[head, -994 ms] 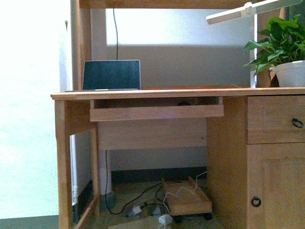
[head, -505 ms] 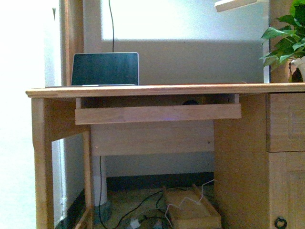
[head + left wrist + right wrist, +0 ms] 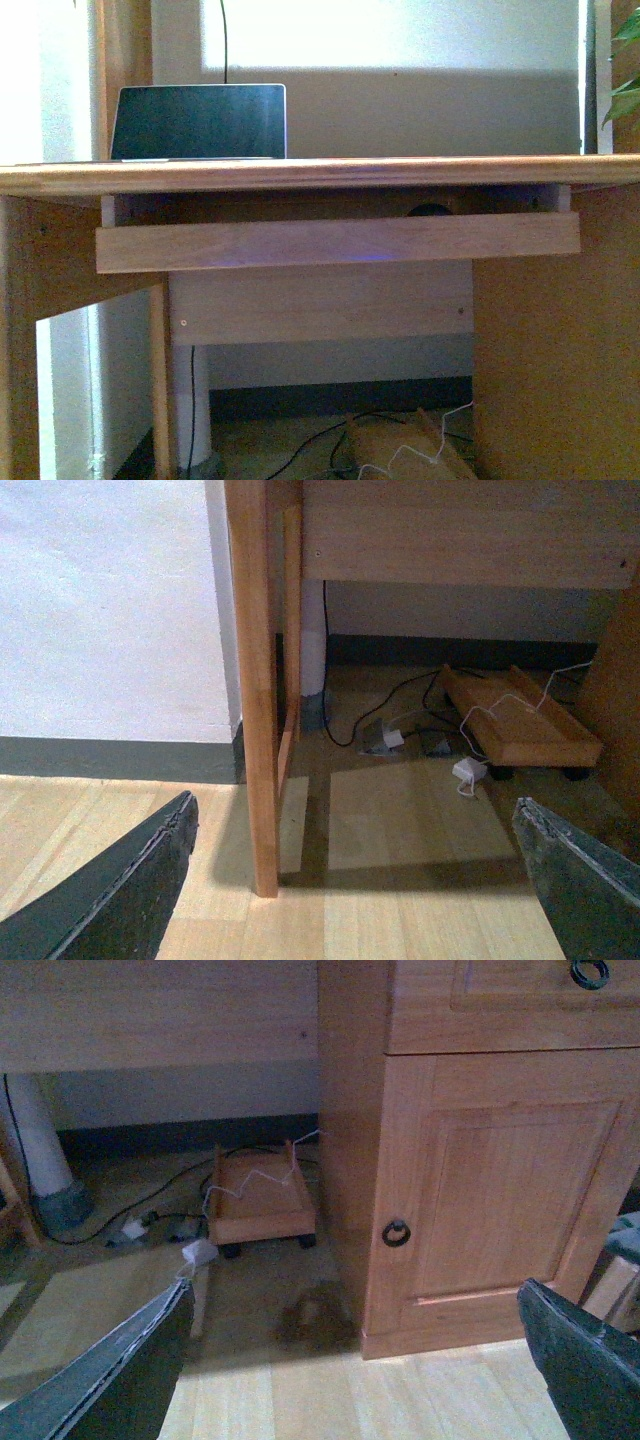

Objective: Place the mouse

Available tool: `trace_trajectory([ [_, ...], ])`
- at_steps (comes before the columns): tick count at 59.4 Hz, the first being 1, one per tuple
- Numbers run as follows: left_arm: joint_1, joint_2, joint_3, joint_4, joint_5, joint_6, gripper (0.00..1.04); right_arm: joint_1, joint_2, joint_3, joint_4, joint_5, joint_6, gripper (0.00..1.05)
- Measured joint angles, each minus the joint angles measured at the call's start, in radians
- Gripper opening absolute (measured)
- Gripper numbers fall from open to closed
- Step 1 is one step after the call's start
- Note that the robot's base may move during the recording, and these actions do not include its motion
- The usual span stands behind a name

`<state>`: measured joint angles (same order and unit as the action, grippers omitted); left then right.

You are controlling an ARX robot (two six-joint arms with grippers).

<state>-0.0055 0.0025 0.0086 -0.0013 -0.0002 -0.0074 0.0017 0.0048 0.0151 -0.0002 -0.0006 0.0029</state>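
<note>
The mouse (image 3: pixel 430 210) shows only as a small dark dome on the pull-out keyboard tray (image 3: pixel 338 243), half hidden behind the tray's front board and under the desk top (image 3: pixel 320 173). Neither arm appears in the front view. In the left wrist view my left gripper (image 3: pixel 353 802) is open and holds nothing, hanging low over the wooden floor beside the desk's left leg (image 3: pixel 252 680). My right gripper (image 3: pixel 355 1285) is open too and empty, low in front of the cabinet door (image 3: pixel 500 1190) on the desk's right side.
An open laptop (image 3: pixel 198 122) stands on the desk at the back left. Under the desk lie cables and a white adapter (image 3: pixel 468 771) beside a small wheeled wooden stand (image 3: pixel 520 730). A plant leaf (image 3: pixel 625 95) reaches in at the right edge.
The front view has drawn much closer to the desk. The tray and laptop have grown larger, and the plant pot, lamp and drawers have slid out of view.
</note>
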Motion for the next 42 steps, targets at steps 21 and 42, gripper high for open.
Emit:
trace_trajectory([
  [21,0.0,0.0,0.0,0.0,0.0,0.0,0.97,0.0,0.0,0.0,0.0,-0.002,0.0,0.97],
  [42,0.0,0.0,0.0,0.0,0.0,0.0,0.97,0.0,0.0,0.0,0.0,0.0,0.0,0.97],
])
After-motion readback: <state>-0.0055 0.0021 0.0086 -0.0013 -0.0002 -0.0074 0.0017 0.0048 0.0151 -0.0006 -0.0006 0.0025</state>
